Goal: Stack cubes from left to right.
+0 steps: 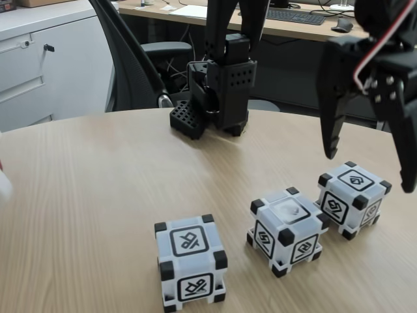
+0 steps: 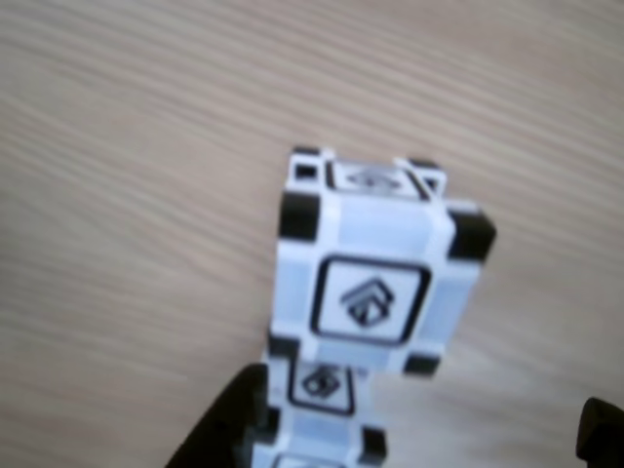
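In the fixed view I read three cubes, all resting singly on the bench (image 1: 85,176). The left cube (image 1: 190,262) sits lower centre, well apart from the others. The middle cube (image 1: 287,231) and right cube (image 1: 352,198) stand just beside each other at lower right. Nothing is stacked yet; every lift remains. My pincer (image 1: 368,163) hangs at the right edge above the right cube, jaws spread and empty.
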Motion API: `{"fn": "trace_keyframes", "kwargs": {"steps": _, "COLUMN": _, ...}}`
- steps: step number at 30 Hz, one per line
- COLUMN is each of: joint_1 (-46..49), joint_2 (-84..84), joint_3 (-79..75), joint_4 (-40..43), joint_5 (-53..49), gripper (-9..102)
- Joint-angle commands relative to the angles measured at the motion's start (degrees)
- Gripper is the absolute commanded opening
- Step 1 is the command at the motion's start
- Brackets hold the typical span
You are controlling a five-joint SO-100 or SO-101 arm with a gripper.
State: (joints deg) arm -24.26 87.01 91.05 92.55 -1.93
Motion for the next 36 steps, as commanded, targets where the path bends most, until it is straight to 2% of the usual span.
{"fn": "trace_keyframes", "kwargs": {"steps": 1, "joint_1": -0.3, "joint_2": -0.8, "joint_3": -2.5, "joint_4": -0.4, "joint_5": 0.7, "gripper": 35}}
{"fn": "trace_keyframes", "kwargs": {"steps": 12, "joint_1": -1.5, "joint_2": -3.3, "joint_3": -2.5, "joint_4": -0.4, "joint_5": 2.9, "gripper": 39}}
{"fn": "trace_keyframes", "kwargs": {"steps": 30, "joint_1": -1.5, "joint_2": -6.8, "joint_3": -2.5, "joint_4": -0.4, "joint_5": 5.4, "gripper": 38}}
{"fn": "trace_keyframes", "kwargs": {"steps": 36, "joint_1": -1.4, "joint_2": -9.3, "joint_3": -2.5, "joint_4": -4.0, "joint_5": 4.7, "gripper": 37}}
